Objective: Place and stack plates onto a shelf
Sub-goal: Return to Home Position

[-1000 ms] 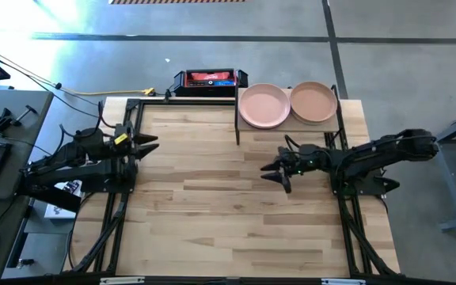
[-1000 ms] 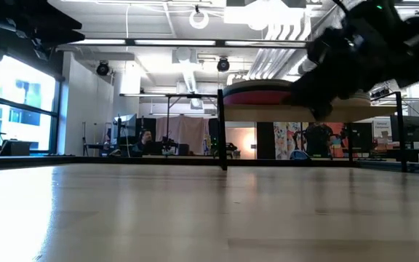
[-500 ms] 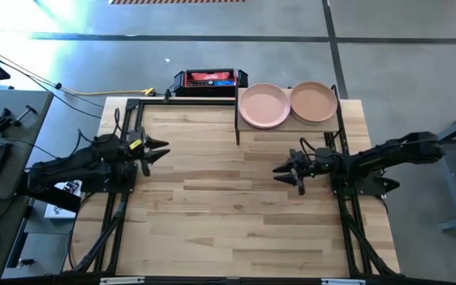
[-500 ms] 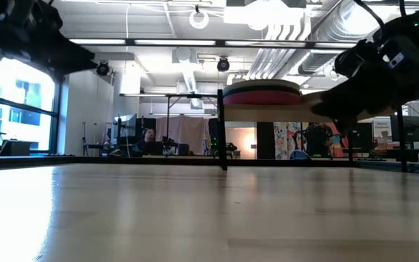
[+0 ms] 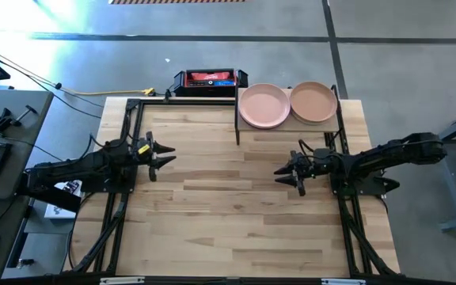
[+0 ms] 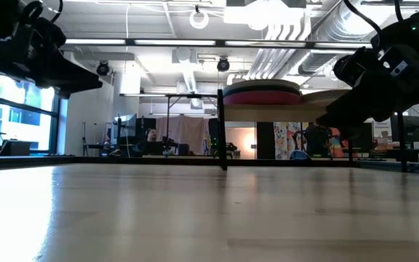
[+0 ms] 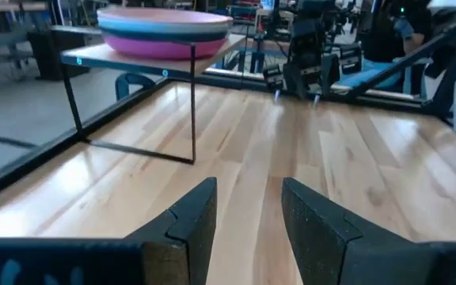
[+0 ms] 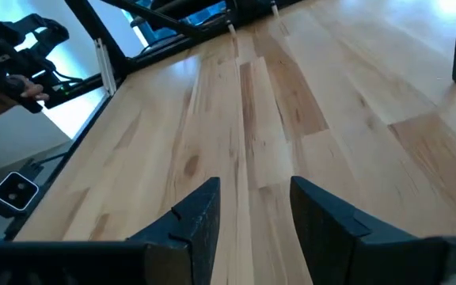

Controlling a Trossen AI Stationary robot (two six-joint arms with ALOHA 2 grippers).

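Wooden shelf [image 5: 290,127] lengthwise left-right, 2 plate stacks [image 5: 264,105]

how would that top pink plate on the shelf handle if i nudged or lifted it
Probably rigid: the pink plate keeps a crisp round rim. It sits nested on a stack, so a nudge may drag that along rather than tip it.

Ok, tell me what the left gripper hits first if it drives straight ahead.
Only bare tabletop lies right ahead of the left gripper. Farther across, the right gripper faces it, slightly off the line, and would probably be met first; the shelf stands off to one side.
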